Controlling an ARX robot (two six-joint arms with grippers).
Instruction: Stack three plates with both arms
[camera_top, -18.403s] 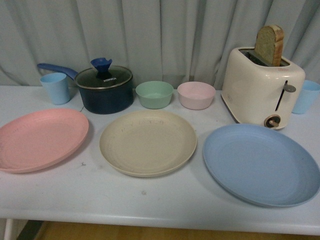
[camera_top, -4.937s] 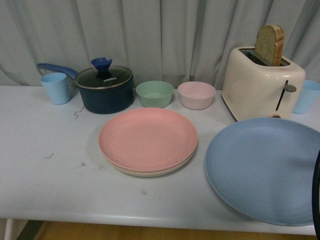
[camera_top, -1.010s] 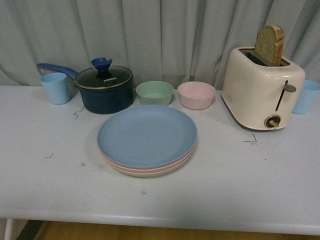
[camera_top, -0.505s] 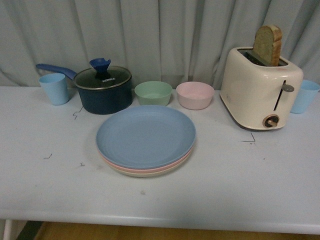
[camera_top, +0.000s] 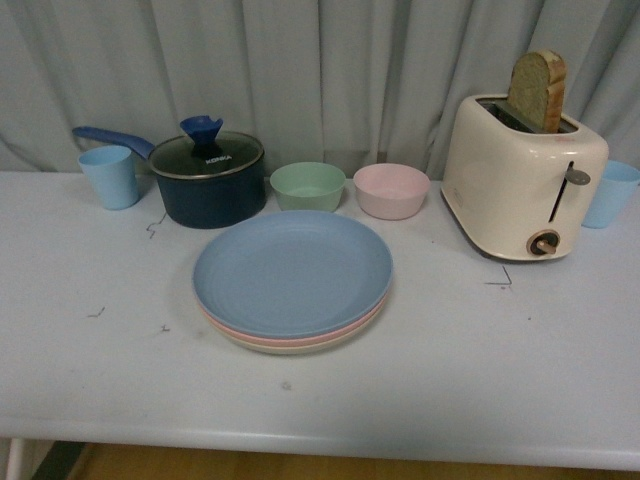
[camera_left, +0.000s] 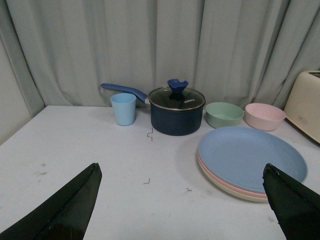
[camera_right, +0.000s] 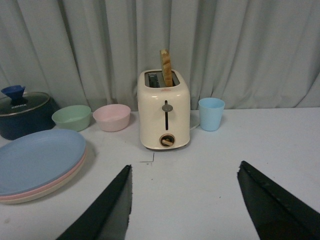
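Observation:
The three plates lie in one stack at the table's middle. The blue plate (camera_top: 292, 270) is on top, the pink plate's rim (camera_top: 300, 338) shows under it, and the beige plate's rim (camera_top: 295, 349) is at the bottom. The stack also shows in the left wrist view (camera_left: 250, 157) and the right wrist view (camera_right: 37, 160). My left gripper (camera_left: 180, 172) is open and empty, above the table to the left of the stack. My right gripper (camera_right: 185, 170) is open and empty, above bare table in front of the toaster. Neither arm shows in the front view.
Behind the stack stand a dark blue lidded pot (camera_top: 208, 178), a green bowl (camera_top: 308, 186) and a pink bowl (camera_top: 392, 190). A cream toaster (camera_top: 525, 185) with bread stands at the right. Light blue cups stand at the far left (camera_top: 108, 176) and far right (camera_top: 610, 192).
Eighteen seconds ago the three plates lay apart; then pink went onto beige, then blue on top. Over the last second the stack has not moved.

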